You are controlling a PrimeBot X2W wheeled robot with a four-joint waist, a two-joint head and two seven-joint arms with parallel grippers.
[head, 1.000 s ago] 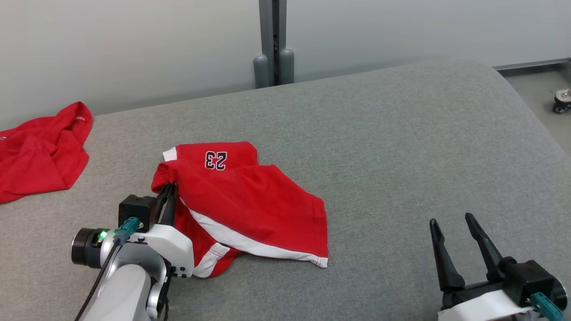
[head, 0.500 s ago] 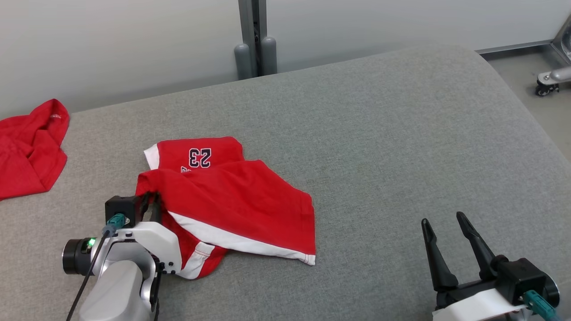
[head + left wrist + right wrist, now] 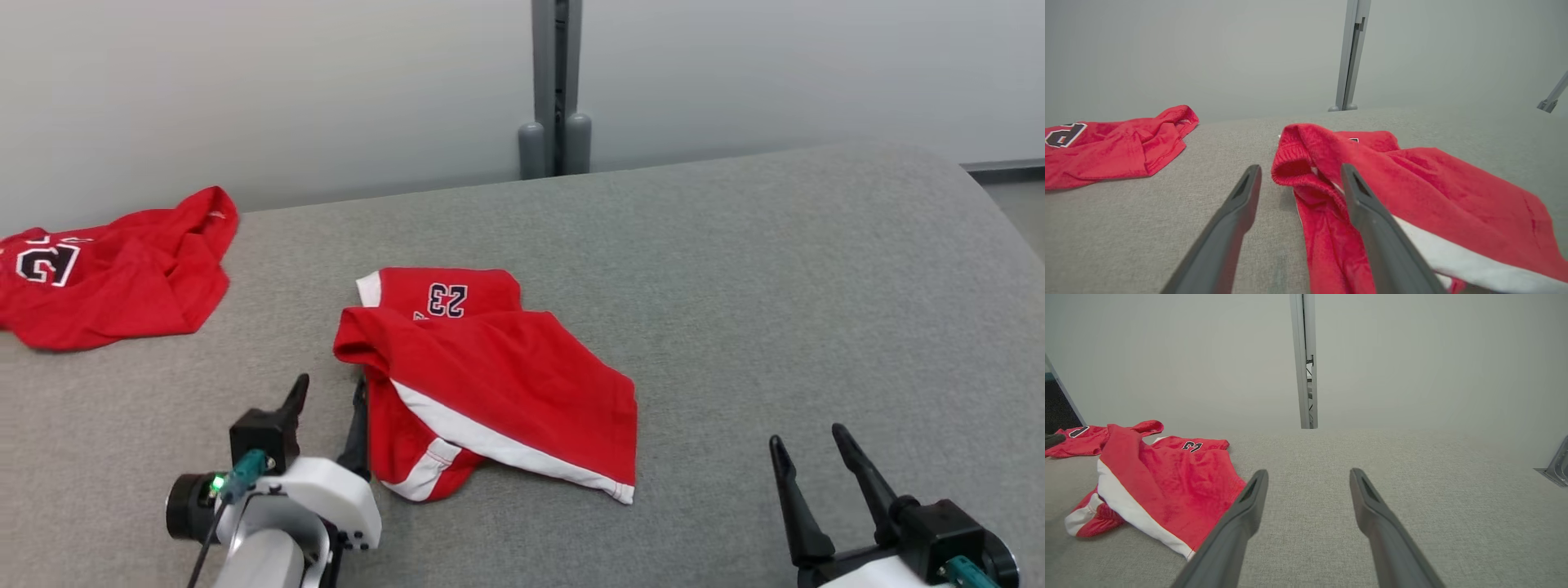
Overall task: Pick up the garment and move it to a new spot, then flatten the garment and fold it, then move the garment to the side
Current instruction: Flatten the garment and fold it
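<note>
The garment point(image 3: 490, 376) is a pair of red shorts with white stripes and a "23" print. It lies crumpled on the grey padded table point(image 3: 775, 286), left of centre. My left gripper point(image 3: 331, 384) stands open just at its left edge, holding nothing. In the left wrist view the rolled waistband of the garment point(image 3: 1412, 179) lies in front of my left gripper point(image 3: 1300, 169), whose right finger point(image 3: 1372, 212) crosses the cloth. Far to the right of the garment point(image 3: 1167, 473), my right gripper point(image 3: 808, 435) is open and empty above bare table, as the right wrist view also shows point(image 3: 1308, 471).
A second red garment point(image 3: 114, 269) lies bunched at the table's far left, also seen from the left wrist point(image 3: 1118, 143). A grey post point(image 3: 555, 82) stands against the wall behind the table. The table's rounded right edge point(image 3: 996, 212) drops to the floor.
My left gripper was shut on the garment's left edge and has opened, letting it go. The garment now rests on the table. The head camera has shifted; the right gripper stays open.
</note>
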